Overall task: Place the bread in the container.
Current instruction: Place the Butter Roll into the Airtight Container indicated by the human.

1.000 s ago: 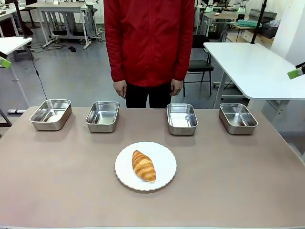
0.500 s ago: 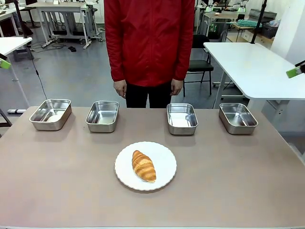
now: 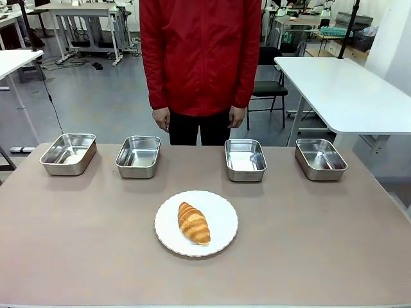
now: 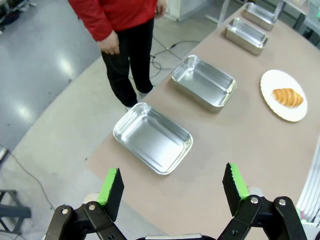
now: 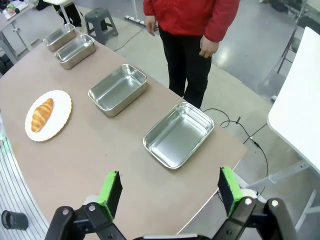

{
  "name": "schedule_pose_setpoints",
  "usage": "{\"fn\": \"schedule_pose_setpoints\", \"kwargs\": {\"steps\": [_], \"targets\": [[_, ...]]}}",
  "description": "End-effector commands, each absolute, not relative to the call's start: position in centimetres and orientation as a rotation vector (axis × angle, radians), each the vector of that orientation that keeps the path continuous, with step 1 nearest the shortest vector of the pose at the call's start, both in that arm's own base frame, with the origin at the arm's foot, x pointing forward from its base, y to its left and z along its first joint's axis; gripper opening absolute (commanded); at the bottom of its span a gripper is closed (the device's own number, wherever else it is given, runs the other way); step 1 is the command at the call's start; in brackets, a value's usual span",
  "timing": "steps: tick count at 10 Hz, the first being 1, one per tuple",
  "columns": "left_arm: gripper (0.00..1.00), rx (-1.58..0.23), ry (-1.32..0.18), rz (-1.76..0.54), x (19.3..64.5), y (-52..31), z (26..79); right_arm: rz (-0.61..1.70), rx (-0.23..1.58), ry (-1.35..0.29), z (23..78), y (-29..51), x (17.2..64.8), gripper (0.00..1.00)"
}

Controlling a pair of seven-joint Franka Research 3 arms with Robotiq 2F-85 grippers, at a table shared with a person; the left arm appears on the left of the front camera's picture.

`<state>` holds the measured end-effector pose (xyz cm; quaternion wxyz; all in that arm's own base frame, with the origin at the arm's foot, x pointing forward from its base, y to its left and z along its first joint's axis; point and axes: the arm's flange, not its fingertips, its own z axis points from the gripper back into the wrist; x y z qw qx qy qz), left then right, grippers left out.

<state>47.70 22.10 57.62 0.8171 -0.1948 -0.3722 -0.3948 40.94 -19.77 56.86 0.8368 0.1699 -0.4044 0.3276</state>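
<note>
Just ahead of left hand (image 4: 172, 184), jaws wide and empty: steel tray (image 4: 152, 137); farther along tabletop (image 4: 240, 145), three like trays (image 4: 202, 80), croissant (image 4: 287, 97) on white plate (image 4: 272, 80). Right hand (image 5: 169, 191) likewise open.

bare table (image 3: 308, 244) around plate (image 3: 222, 224), trays (image 3: 137, 171) beyond

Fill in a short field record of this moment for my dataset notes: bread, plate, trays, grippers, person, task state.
bread: one croissant, lying on the plate
plate: white, round, near the middle of the table
trays: four alike, empty, in a row along the far edge
left gripper: open, holding nothing, raised off the table
right gripper: open, holding nothing, raised off the table
person: standing at the far side, arms down
task state: bread not yet in a tray
</note>
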Motion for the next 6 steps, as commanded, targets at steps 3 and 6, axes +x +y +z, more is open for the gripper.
{"fn": "schedule_pose_setpoints", "kwargs": {"steps": [3, 6], "targets": [[1.0, -0.445, -0.859, -0.892, 47.1, 20.8, 58.0, 0.747, 0.389, -0.901, 57.1, -19.9, 41.4, 1.0], [1.0, -0.476, -0.85, -0.913, 48.6, 20.9, 57.4, 0.787, 0.384, -0.918, 57.2, -19.9, 41.7, 1.0]]}}
